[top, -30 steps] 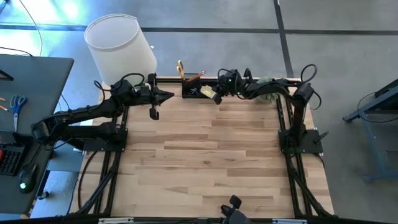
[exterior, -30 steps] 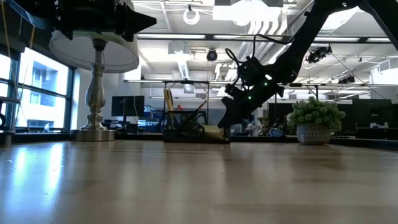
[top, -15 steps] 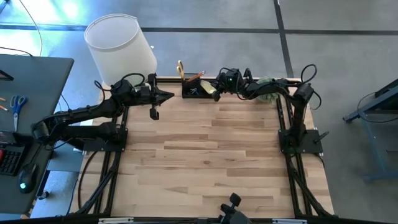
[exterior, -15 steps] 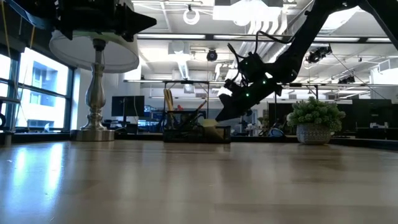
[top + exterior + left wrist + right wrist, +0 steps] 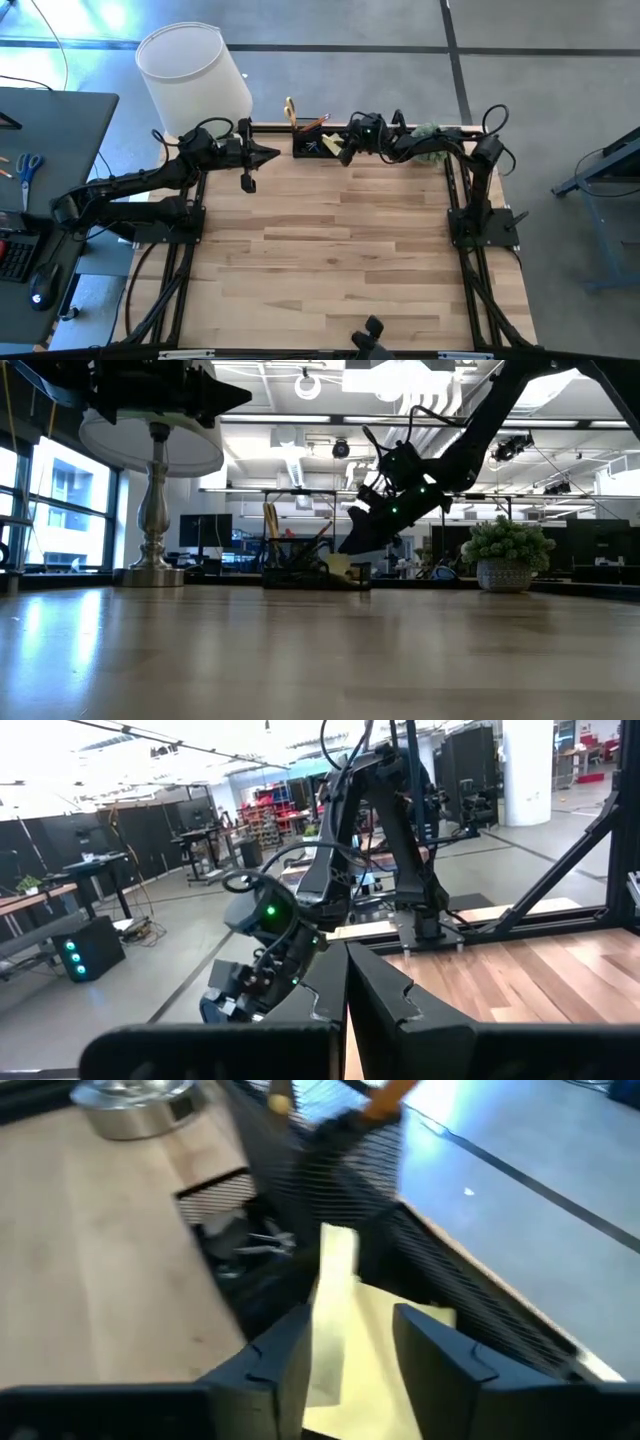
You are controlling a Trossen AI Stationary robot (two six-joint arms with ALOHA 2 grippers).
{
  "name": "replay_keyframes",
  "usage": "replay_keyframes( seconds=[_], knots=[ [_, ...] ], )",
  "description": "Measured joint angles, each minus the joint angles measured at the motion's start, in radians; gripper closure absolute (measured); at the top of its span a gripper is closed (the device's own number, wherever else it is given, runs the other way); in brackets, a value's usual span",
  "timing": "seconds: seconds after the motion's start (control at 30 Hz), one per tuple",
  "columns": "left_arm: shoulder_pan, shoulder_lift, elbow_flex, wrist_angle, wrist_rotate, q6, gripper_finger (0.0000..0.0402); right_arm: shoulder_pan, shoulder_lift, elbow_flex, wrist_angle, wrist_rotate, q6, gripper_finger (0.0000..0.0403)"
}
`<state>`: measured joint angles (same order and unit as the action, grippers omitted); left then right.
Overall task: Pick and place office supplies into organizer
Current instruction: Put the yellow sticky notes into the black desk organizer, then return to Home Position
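Right gripper (image 5: 350, 1342), fingers spread, astride the sticky pad (image 5: 345, 1330); organizer (image 5: 300, 1210) lies directly ahead. Left gripper (image 5: 270, 154), pressed shut, waits farther off.

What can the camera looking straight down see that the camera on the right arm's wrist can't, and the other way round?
Only the overhead view shows the whole wooden table, the lamp's white shade, the left gripper waiting shut beside it, and a side desk with blue scissors. Only the right wrist view clearly shows the metal clips lying in the low tray and the yellow sticky notes between the fingers, which stand apart. Both show the black organizer and the right gripper.
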<state>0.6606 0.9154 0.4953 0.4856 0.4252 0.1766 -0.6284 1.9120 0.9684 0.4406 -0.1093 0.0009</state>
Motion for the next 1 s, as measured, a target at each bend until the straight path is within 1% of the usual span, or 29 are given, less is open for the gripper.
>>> replay_keyframes(
  seconds=[0.17,0.3,0.37,0.47,0.57,0.63,0.7,0.77,1.0],
  knots=[
    [0.000,0.000,0.000,-0.012,0.000,0.000,0.0401,0.042,-0.023,0.000,-0.014,-0.014,-0.002,0.0239],
    [0.000,0.000,0.000,-0.018,0.000,0.000,0.0401,0.086,-0.046,0.000,-0.082,0.000,0.031,0.0234],
    [0.000,0.000,0.000,-0.019,0.000,-0.001,0.0401,0.110,-0.052,0.000,-0.143,0.028,0.045,0.0238],
    [0.000,0.000,0.000,-0.019,0.000,-0.001,0.0401,0.148,-0.051,0.000,-0.218,0.118,0.044,0.0247],
    [0.000,0.000,0.000,-0.019,0.000,-0.001,0.0401,0.175,-0.051,0.000,-0.243,0.226,0.016,0.0260],
    [0.000,0.000,0.000,-0.018,0.000,-0.002,0.0401,0.183,-0.051,0.000,-0.232,0.261,-0.004,0.0268],
    [0.000,0.000,0.000,-0.018,0.000,-0.004,0.0401,0.185,-0.051,0.000,-0.207,0.261,-0.007,0.0276],
    [0.000,0.000,0.000,-0.017,0.000,-0.004,0.0401,0.184,-0.051,0.000,-0.194,0.239,-0.008,0.0283],
    [0.000,0.000,0.000,-0.017,0.000,-0.003,0.0401,0.184,-0.051,0.000,-0.198,0.214,-0.017,0.0311]
  ],
)
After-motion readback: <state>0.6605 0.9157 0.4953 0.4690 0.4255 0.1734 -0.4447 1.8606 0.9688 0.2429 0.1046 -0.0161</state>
